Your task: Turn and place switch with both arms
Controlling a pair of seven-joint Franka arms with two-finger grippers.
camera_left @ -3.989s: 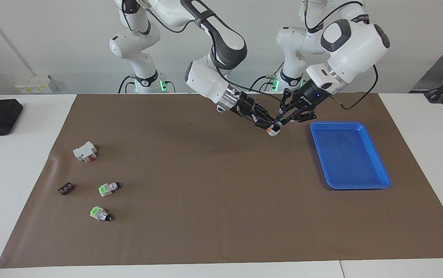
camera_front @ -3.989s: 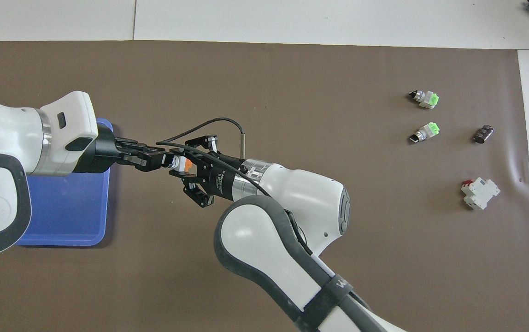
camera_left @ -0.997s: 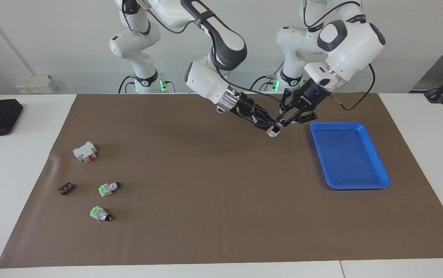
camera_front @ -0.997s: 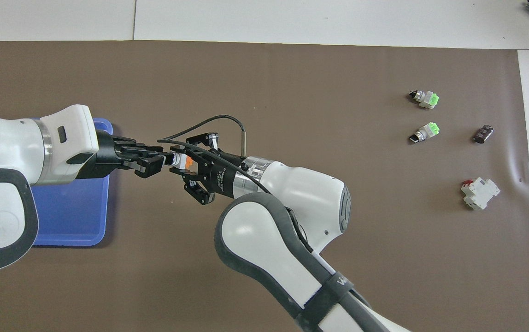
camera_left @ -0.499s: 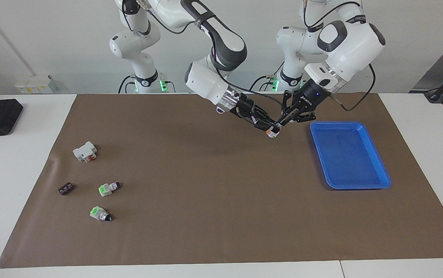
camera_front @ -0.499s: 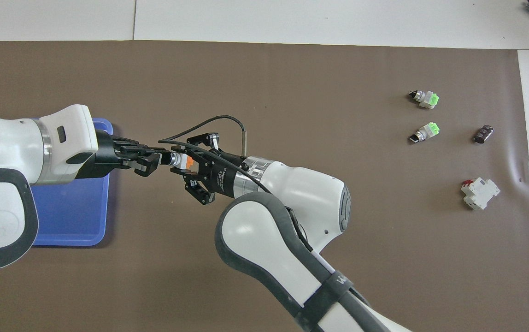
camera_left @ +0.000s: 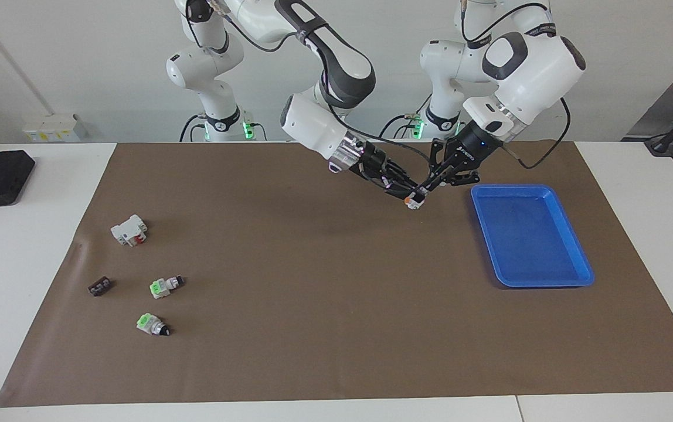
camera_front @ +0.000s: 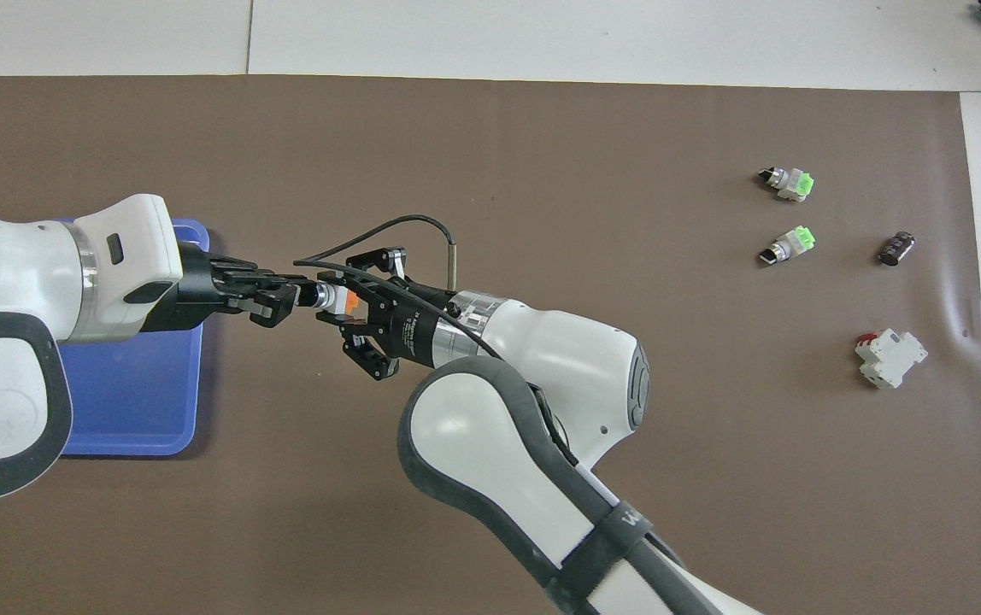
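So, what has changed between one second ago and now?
The left gripper, open a second ago, has shut on the dark knob tip of the small white-grey switch with the orange block. The right gripper stays shut on the switch's body, holding it above the brown mat beside the blue plastic tray. The left arm's wrist and forearm also shifted a little.
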